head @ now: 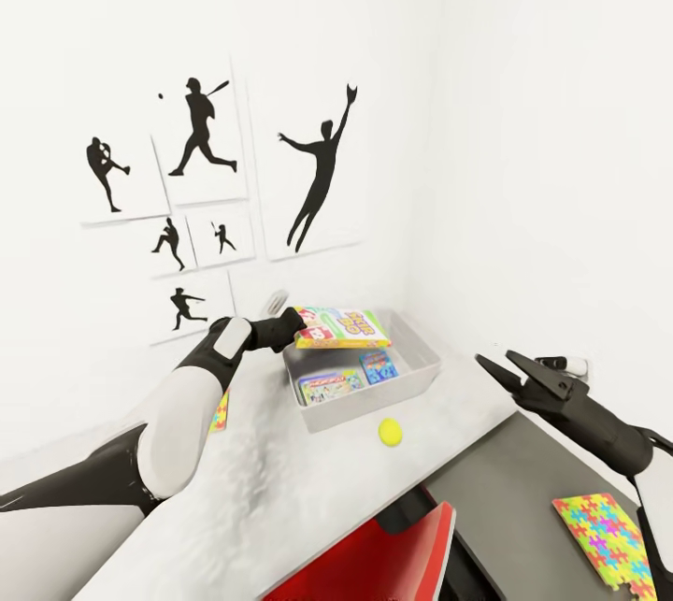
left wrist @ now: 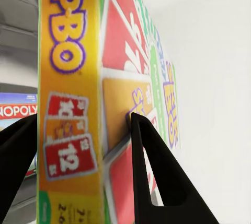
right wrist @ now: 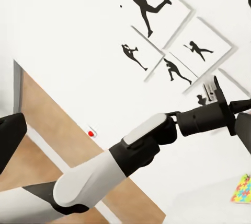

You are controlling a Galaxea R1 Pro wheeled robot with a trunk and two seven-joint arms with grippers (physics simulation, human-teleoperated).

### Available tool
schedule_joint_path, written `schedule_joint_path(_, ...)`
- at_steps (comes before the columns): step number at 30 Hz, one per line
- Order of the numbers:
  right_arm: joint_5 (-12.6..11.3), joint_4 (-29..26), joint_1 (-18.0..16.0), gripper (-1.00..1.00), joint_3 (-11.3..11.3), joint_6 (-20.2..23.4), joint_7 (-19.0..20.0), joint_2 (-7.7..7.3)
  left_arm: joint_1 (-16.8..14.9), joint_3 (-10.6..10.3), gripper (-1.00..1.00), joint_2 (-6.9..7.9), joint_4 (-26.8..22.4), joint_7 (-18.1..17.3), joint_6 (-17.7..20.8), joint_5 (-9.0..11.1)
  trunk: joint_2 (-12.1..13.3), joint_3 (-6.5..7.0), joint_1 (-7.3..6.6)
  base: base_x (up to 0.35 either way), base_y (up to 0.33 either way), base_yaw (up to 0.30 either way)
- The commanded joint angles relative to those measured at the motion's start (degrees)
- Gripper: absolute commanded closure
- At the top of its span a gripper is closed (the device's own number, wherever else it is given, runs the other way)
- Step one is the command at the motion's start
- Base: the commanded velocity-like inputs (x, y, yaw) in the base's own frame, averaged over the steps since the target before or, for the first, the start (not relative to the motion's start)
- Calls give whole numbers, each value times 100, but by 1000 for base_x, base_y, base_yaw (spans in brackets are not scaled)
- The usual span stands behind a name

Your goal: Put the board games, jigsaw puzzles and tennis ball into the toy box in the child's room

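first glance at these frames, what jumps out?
The left gripper holds a bright Skip-Bo board game above the grey toy box, which already contains a Monopoly box. A yellow tennis ball lies on the white table just in front of the box. Black baseball silhouette pictures cover the wall behind.

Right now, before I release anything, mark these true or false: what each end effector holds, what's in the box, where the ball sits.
1. The left end effector grips a board game above the toy box. True.
2. The toy box is empty. False: two games lie inside.
3. The tennis ball is in the box. False: it sits on the table beside it.
4. The right end effector is open, holding nothing. True.
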Motion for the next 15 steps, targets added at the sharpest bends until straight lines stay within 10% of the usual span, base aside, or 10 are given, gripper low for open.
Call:
schedule_joint_path(1, 10, 0, -6, -100, -12, 22, 28, -2, -6, 45, 100, -7, -9, -11, 35, -16, -14, -23, 4, 0, 0, 0)
schedule_joint_path(15, 13, 2, -6, -100, -114, 34, 75, -12, -7, 42, 100, -12, -10, -497, 85, -16, -14, -154, 4, 0, 0, 0)
